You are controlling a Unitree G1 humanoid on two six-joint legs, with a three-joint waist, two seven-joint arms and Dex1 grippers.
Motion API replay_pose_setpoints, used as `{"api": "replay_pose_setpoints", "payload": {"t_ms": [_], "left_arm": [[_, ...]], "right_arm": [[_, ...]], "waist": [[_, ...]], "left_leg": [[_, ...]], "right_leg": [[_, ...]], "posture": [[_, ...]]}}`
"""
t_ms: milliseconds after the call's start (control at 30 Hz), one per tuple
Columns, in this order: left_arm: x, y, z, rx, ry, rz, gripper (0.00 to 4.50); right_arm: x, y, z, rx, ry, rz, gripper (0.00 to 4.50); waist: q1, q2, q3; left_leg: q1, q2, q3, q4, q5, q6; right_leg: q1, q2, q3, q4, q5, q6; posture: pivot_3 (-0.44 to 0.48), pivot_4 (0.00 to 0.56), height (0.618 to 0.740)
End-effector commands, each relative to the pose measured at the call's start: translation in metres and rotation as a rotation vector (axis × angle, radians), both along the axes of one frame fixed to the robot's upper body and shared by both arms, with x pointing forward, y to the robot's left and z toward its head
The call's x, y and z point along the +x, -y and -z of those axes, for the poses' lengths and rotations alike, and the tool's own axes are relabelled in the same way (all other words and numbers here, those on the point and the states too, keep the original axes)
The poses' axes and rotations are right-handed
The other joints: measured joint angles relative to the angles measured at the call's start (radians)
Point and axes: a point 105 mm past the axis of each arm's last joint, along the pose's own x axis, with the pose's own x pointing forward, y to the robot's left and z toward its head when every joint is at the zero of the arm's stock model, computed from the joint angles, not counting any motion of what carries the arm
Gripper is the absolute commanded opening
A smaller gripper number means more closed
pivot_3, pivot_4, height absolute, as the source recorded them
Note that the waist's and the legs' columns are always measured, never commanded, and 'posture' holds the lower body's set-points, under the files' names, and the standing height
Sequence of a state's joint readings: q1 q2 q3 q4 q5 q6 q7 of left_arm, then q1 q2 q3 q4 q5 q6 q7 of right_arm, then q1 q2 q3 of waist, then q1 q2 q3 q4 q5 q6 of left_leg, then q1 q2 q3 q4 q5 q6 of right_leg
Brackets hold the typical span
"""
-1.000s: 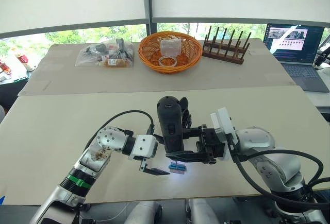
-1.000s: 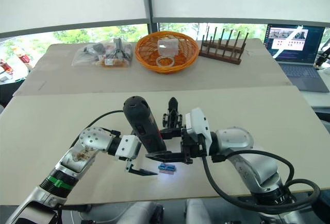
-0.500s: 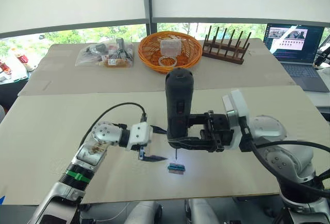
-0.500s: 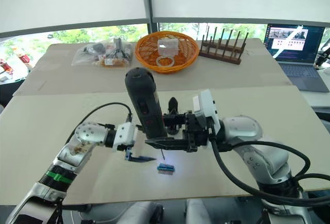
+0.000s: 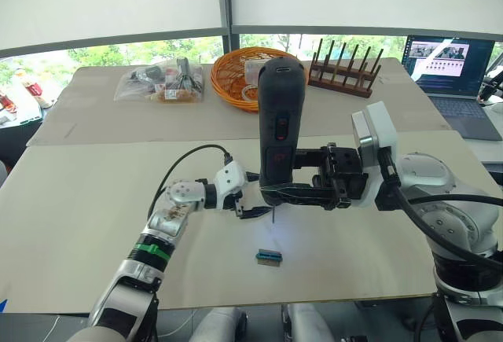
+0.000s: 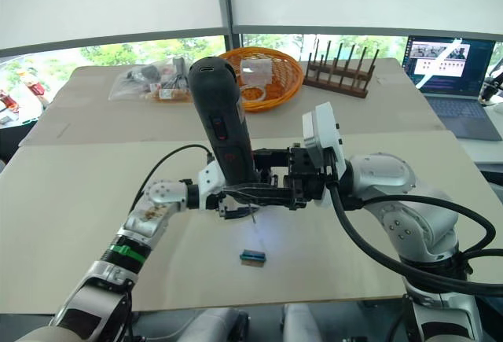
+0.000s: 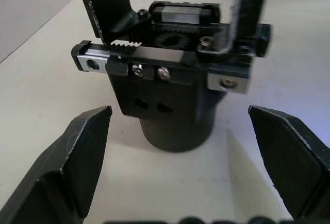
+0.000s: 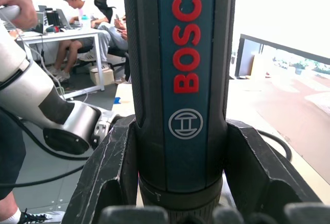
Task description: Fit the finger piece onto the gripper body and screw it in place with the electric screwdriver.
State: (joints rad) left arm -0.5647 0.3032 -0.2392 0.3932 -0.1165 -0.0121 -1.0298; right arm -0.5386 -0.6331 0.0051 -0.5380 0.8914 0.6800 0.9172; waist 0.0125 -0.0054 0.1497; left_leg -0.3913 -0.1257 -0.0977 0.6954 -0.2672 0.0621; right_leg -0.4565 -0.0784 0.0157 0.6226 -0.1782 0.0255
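the right gripper (image 5: 302, 194) pinches the long black pen-shaped electric screwdriver (image 5: 280, 126) upright, its thin bit hanging above the pale table (image 5: 94, 200). the left gripper (image 7: 180, 147) is spread wide around the small black gripper body (image 7: 170, 105) with round base, near the table's middle. i cannot make out the finger piece. if the left fingers close off-centre, the body could tip and the bit would miss its screw.
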Motion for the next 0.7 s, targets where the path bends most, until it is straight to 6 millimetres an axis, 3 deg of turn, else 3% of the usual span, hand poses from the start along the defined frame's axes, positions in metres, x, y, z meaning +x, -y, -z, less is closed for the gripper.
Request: {"api": "replay_pose_setpoints", "payload": {"t_ms": [33, 200, 300, 367, 600, 700], "left_arm": [[0.0, 0.013, -0.007, -0.031, 0.01, 0.025, 4.5], [0.001, 0.026, -0.002, -0.031, -0.004, 0.037, 4.5], [0.008, 0.03, -0.003, -0.027, -0.002, 0.041, 3.68], [0.009, 0.03, -0.005, -0.008, 0.02, 0.109, 2.73], [0.019, 0.026, -0.016, 0.074, 0.076, 0.263, 2.7], [0.024, 0.024, -0.011, 0.123, 0.045, 0.271, 2.7]], "right_arm": [[-0.005, 0.003, -0.016, 0.034, 0.068, 0.002, 1.96], [-0.002, 0.005, -0.014, 0.032, 0.068, 0.032, 1.96], [-0.001, 0.006, -0.013, 0.03, 0.068, 0.047, 1.96], [-0.002, 0.006, -0.012, 0.026, 0.069, 0.052, 1.96], [-0.005, 0.01, -0.011, 0.009, 0.063, 0.045, 1.96], [-0.007, 0.01, -0.011, 0.006, 0.06, 0.041, 1.96]], "waist": [[-0.001, 0.0, 0.0], [0.0, 0.0, 0.0], [0.004, 0.0, 0.0], [0.004, 0.0, 0.0], [0.001, -0.001, 0.001], [0.0, -0.001, 0.001]], "left_leg": [[0.0, 0.0, 0.0, 0.0, 0.0, 0.0], [0.0, 0.0, 0.0, 0.0, 0.0, 0.0], [0.0, 0.0, 0.0, 0.0, 0.0, 0.001], [0.0, 0.0, 0.0, 0.001, 0.0, 0.001], [-0.002, 0.0, 0.0, 0.001, 0.0, 0.0], [-0.002, 0.0, 0.0, 0.001, 0.0, 0.001]], "right_leg": [[0.0, 0.0, 0.0, 0.0, 0.0, 0.0], [0.0, 0.0, 0.0, 0.0, 0.0, 0.0], [0.0, 0.0, 0.0, 0.0, 0.0, 0.0], [0.0, 0.0, 0.0, 0.0, 0.0, 0.0], [-0.001, 0.0, -0.001, -0.001, 0.0, 0.0], [-0.001, 0.0, -0.001, -0.001, 0.0, 0.0]], "posture": [[0.0, 0.15, 0.74], [0.0, 0.15, 0.74], [0.0, 0.15, 0.74], [0.0, 0.15, 0.74], [0.0, 0.15, 0.74], [0.0, 0.15, 0.74]]}}
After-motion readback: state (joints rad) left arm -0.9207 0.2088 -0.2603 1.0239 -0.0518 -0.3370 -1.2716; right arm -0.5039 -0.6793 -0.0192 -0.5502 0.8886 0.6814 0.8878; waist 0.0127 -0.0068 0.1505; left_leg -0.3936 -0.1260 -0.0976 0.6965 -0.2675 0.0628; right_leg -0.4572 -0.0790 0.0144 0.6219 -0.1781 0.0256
